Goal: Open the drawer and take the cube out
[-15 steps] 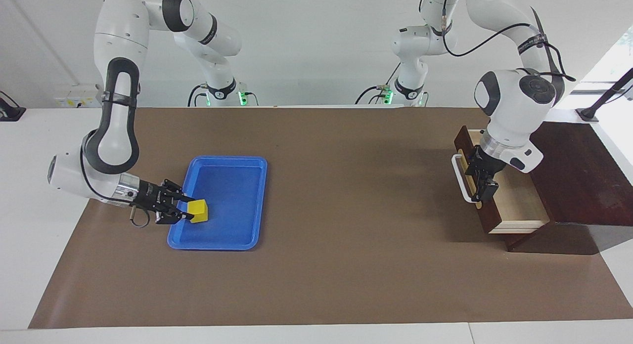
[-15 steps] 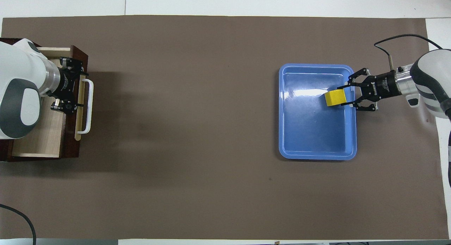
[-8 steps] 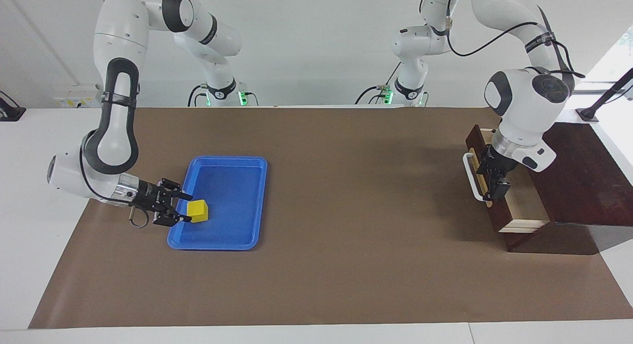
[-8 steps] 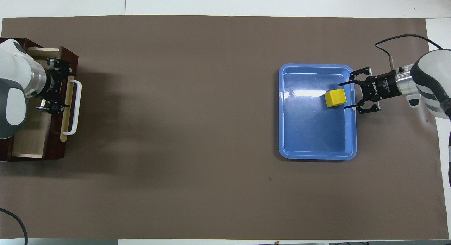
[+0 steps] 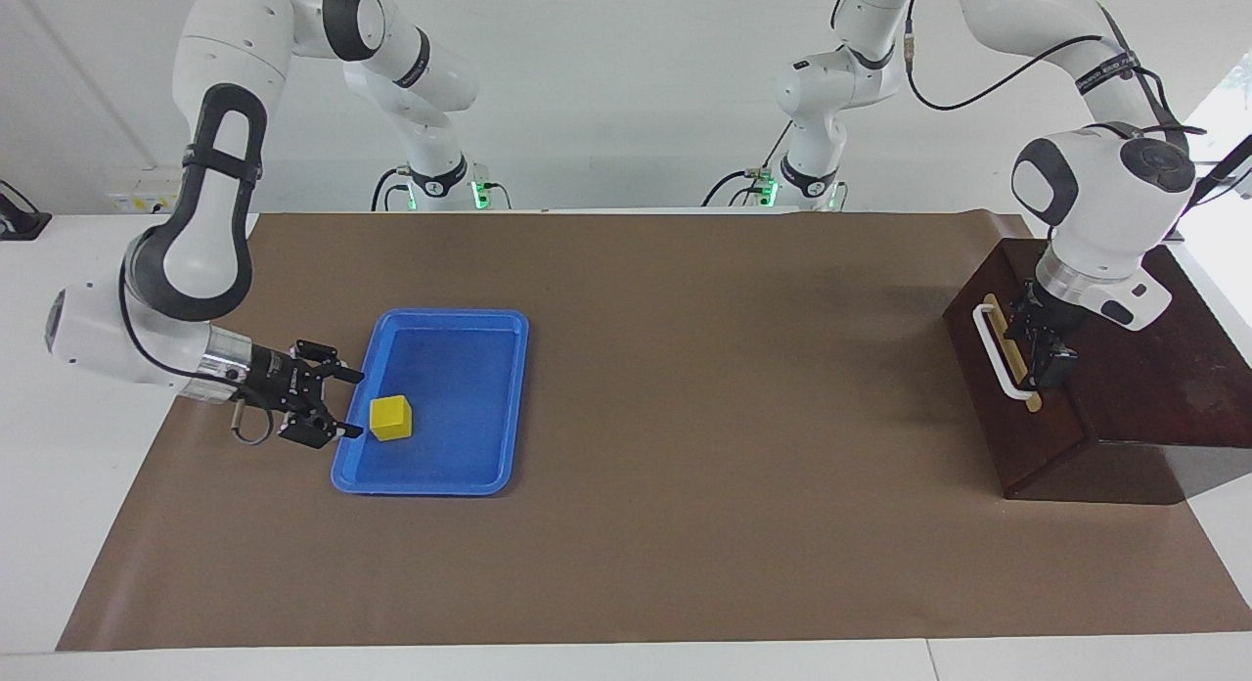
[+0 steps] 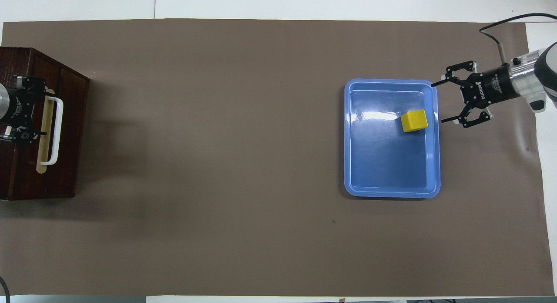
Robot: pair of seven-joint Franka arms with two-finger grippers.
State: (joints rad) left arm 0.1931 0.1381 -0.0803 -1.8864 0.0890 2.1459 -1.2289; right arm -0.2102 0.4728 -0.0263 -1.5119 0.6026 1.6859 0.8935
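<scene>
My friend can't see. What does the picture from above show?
A yellow cube sits in a blue tray on a brown table. The right gripper is beside the tray, fingers open and empty. At the left arm's end, the left gripper is over a shut wooden drawer.

Cut off at the overhead picture's edge: the dark wooden box (image 6: 39,129) and left hand (image 6: 30,109). Still in view: its open fingers.
</scene>
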